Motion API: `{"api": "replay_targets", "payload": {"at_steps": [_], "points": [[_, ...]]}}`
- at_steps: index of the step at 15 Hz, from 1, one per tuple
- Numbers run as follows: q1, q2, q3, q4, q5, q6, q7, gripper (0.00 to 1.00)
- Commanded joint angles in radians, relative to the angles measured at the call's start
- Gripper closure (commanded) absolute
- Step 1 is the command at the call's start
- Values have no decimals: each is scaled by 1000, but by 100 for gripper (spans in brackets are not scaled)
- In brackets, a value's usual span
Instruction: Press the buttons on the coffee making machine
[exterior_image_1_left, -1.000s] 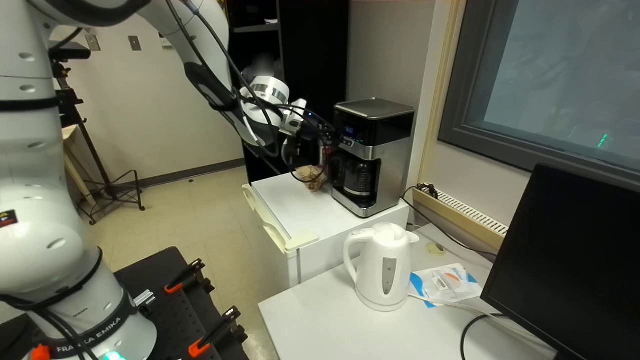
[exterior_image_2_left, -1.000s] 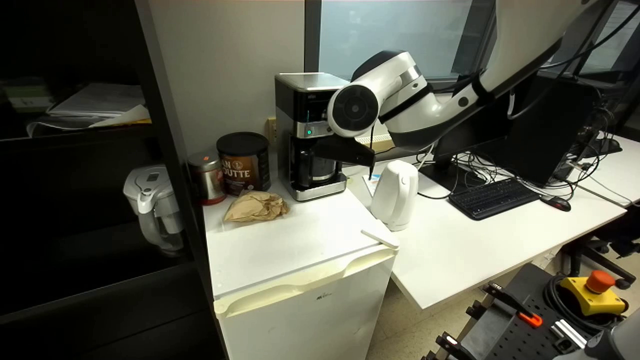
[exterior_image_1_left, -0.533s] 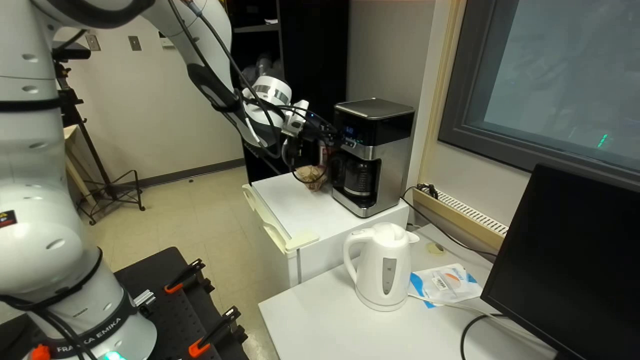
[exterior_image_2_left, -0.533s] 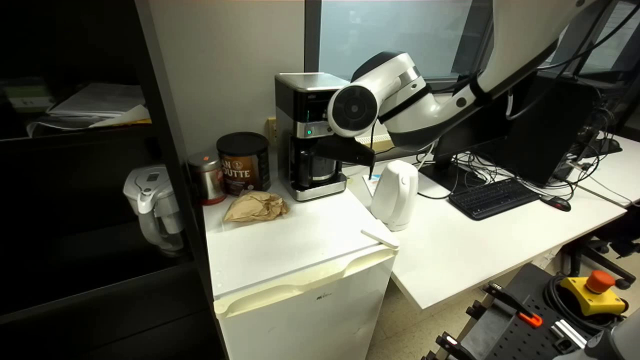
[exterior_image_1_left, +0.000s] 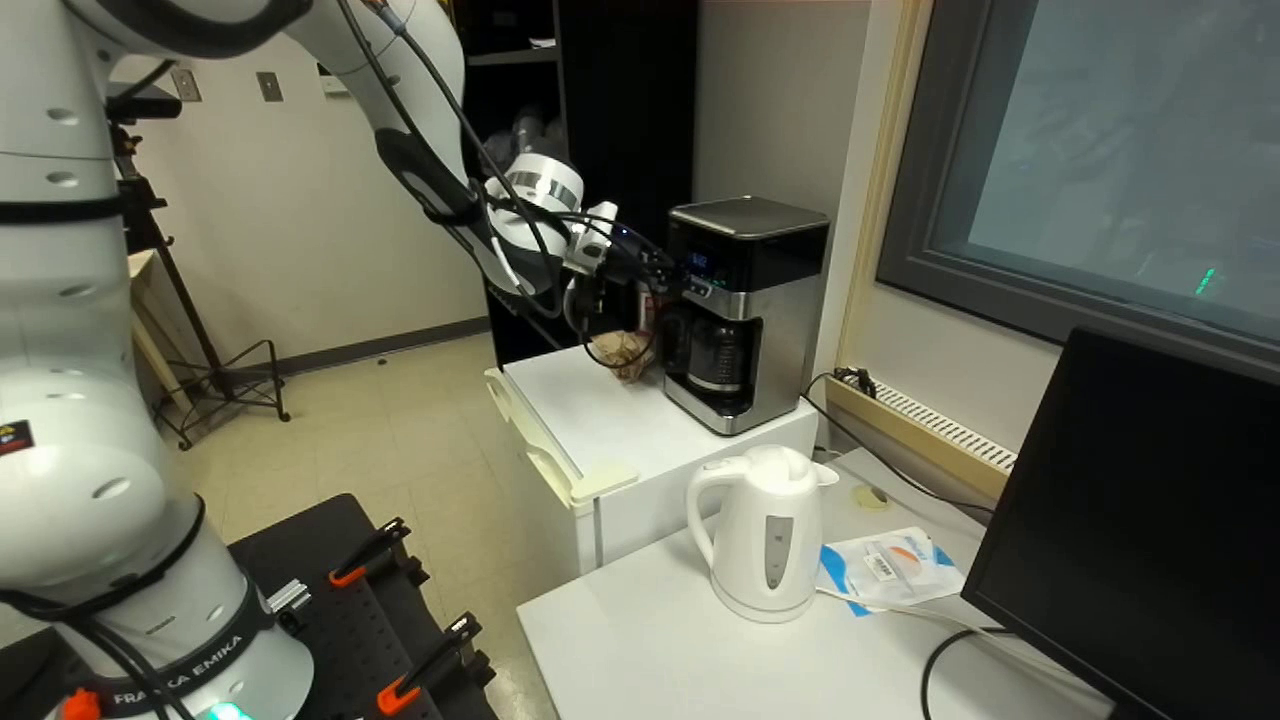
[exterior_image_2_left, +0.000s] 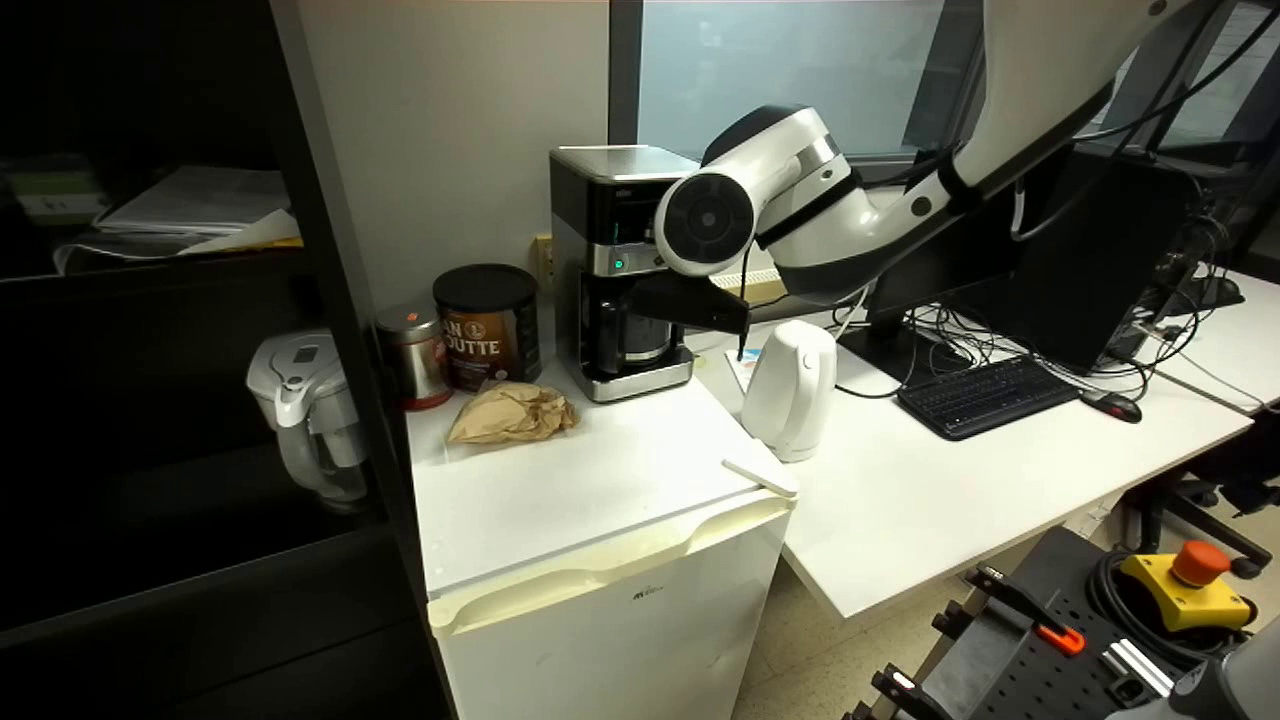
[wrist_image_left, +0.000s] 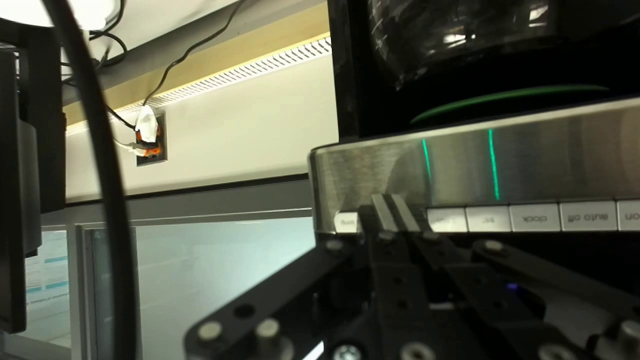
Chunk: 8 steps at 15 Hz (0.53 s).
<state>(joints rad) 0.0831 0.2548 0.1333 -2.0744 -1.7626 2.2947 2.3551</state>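
Nudged a shade closer than a second ago, the gripper (wrist_image_left: 395, 212), fingers (wrist_image_left: 385, 215) drawn together on nothing, has the coffee maker (exterior_image_1_left: 760, 300) dead ahead, its button row (wrist_image_left: 534, 218) crosswise at the tips, contact I can't judge

You have the Panda arm (exterior_image_1_left: 85, 330) standing on its green-lit base (exterior_image_1_left: 255, 672), its forearm (exterior_image_1_left: 430, 55) angled down to the wrist (exterior_image_2_left: 770, 165), whose round dark cap (exterior_image_2_left: 706, 218) faces the camera in an exterior view. Your Robotiq gripper (wrist_image_left: 395, 212) points away from the base, its two fingertips (wrist_image_left: 384, 214) together, side by side, a thin dark line between.
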Motion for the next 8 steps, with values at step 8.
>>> {"api": "replay_targets", "payload": {"at_steps": [8], "points": [[-3,40,-6,50,-13,12,2,100]]}}
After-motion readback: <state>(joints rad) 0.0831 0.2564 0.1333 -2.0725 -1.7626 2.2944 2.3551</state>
